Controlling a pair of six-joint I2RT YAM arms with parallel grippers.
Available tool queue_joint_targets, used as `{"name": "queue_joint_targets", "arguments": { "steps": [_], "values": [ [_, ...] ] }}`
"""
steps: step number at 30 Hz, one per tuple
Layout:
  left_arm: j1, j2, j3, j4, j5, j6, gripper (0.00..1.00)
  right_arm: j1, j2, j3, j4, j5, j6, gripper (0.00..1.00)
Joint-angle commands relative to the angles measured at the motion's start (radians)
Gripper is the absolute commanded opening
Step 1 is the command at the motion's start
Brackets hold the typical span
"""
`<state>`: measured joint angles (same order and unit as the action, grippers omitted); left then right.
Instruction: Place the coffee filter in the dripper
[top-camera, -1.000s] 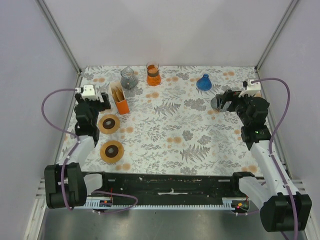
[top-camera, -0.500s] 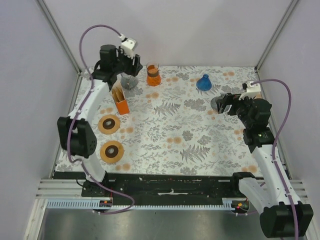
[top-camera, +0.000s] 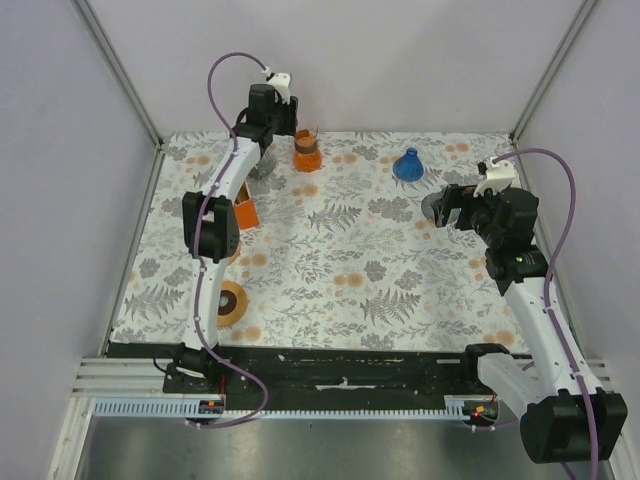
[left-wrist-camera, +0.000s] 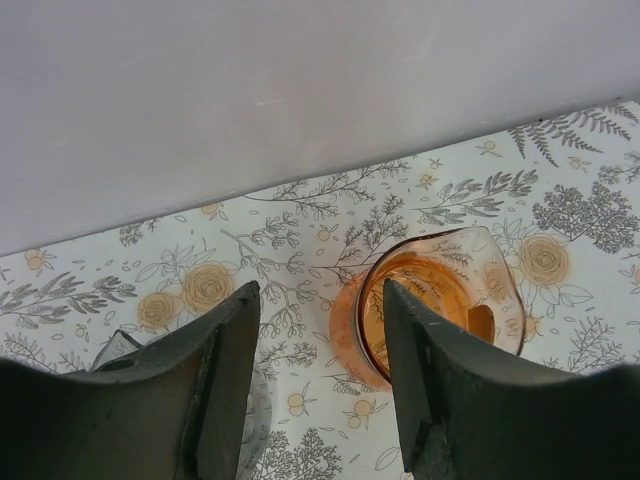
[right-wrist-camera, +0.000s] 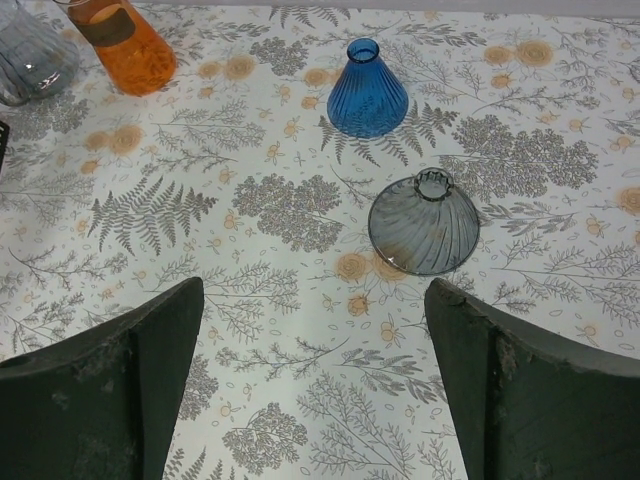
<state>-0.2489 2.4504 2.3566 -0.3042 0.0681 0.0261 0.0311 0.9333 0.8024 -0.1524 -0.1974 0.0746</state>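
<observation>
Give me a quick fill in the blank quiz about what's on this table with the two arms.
The glass vessel below the left gripper is ___ in colour. The blue dripper and the grey dripper each stand with the narrow end pointing ___. The fingers of the right gripper are ___.
Missing words: orange; up; open.

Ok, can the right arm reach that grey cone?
Probably yes: the right gripper is open, the grey cone lies just ahead of it, and the blue cone stands apart behind.
</observation>
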Motion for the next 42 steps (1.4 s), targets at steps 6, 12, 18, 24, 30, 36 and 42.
{"name": "queue_joint_targets", "arguments": {
  "steps": [6,12,18,24,30,36,42],
  "values": [
    [0.0,0.064,0.063,0.079,-0.001,-0.103,0.56,0.003,0.012,0.07,-0.022,0.068,-0.056,0.98],
    [-0.01,0.078,0.038,0.057,0.032,-0.106,0.48,0.003,0.016,0.081,-0.032,0.072,-0.056,0.98],
    [-0.015,0.039,-0.054,0.037,0.082,-0.126,0.38,0.004,0.004,0.08,-0.03,0.085,-0.065,0.98],
    [-0.02,-0.005,-0.092,0.002,0.113,-0.129,0.03,0.003,-0.019,0.066,-0.035,0.09,-0.065,0.98],
    [-0.05,-0.151,-0.242,-0.042,0.185,-0.12,0.02,0.001,-0.033,0.054,-0.032,0.092,-0.065,0.98],
    [-0.122,-0.339,-0.478,-0.07,0.223,-0.083,0.02,0.003,-0.036,0.061,-0.029,0.064,-0.05,0.98],
    [-0.2,-0.499,-0.775,-0.015,0.231,-0.112,0.02,0.003,-0.059,0.034,-0.018,0.052,-0.038,0.98]
  ]
}}
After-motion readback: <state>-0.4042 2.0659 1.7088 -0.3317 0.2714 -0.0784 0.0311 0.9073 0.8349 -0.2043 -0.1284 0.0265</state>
